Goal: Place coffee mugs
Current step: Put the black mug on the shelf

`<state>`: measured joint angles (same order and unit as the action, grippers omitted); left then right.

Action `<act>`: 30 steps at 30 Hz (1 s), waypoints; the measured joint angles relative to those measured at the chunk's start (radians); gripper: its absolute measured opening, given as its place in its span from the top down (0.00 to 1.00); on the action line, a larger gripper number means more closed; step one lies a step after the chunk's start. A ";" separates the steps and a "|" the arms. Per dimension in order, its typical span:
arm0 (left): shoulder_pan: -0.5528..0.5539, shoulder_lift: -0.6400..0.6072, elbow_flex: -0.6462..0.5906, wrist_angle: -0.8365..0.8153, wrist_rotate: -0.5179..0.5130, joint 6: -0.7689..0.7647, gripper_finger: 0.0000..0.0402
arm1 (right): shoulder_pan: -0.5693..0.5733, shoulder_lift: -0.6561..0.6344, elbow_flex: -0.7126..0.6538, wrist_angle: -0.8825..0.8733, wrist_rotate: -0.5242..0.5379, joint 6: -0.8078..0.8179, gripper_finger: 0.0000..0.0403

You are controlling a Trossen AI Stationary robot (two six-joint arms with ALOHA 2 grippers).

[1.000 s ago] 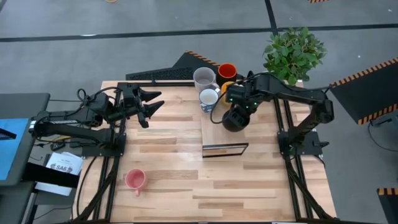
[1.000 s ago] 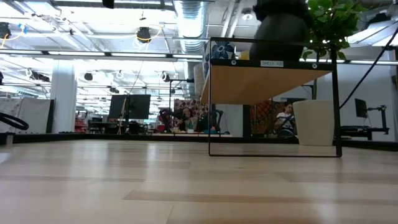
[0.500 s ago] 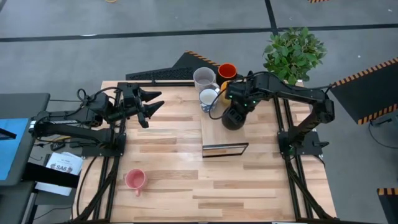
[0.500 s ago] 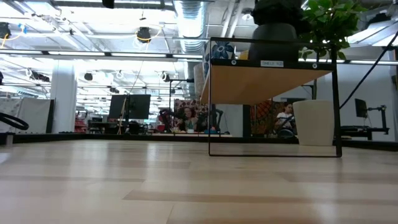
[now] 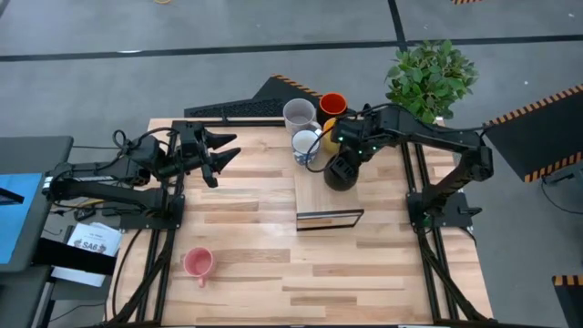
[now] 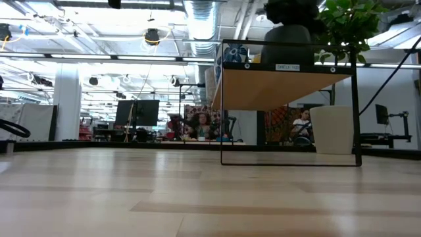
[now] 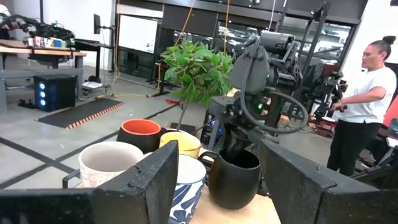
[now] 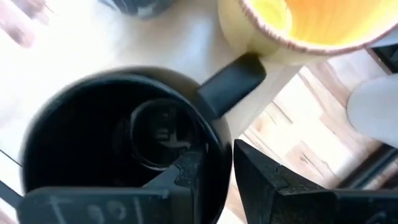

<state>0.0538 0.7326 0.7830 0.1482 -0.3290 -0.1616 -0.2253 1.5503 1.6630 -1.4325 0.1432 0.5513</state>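
Observation:
On the raised wooden shelf (image 5: pixel 314 196) stand the pale grey mug (image 5: pixel 298 114), red-orange mug (image 5: pixel 332 102), yellow-orange mug (image 5: pixel 333 128) and the white mug with a blue pattern outside. My right gripper (image 5: pixel 350 146) is part open at the rim of the glossy black mug (image 5: pixel 340 173) beside them. In the low view the black mug (image 6: pixel 287 35) is at the shelf top. The pink mug (image 5: pixel 198 263) lies on the table near its left near corner. My left gripper (image 5: pixel 223 150) waits open, left of the shelf. My right gripper loosely straddles the black mug's rim (image 8: pixel 219 134) close to the handle (image 8: pixel 231 81), one finger (image 8: pixel 186 171) inside the mug and one outside. The fingers come from above, pointing down. The mug is upright, its base at the shelf top (image 7: pixel 249 208).
A potted green plant (image 5: pixel 428 77) stands off the far right of the table, its white pot (image 6: pixel 332 128) behind the shelf. The shelf's black wire frame (image 6: pixel 355 105) rises from the table. A person (image 7: pixel 367 106) stands beyond the table. Bare wood lies near the near edge (image 5: pixel 364 273).
My right gripper has carried the black mug a little toward the far edge and the other mugs. It has opened partway at the rim. The left arm has kept still.

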 joint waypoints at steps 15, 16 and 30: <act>0.000 0.000 0.000 0.000 0.000 0.000 0.49 | -0.040 -0.095 0.000 0.045 0.016 0.043 0.73; 0.000 0.000 0.000 0.000 0.000 0.000 0.49 | -0.040 -0.101 0.000 0.053 0.017 0.044 0.73; 0.000 0.000 0.000 0.000 0.000 0.000 0.49 | -0.015 -0.182 0.000 0.103 0.017 0.014 0.75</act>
<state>0.0536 0.7326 0.7830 0.1478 -0.3290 -0.1616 -0.2405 1.3684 1.6627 -1.3294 0.1604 0.5650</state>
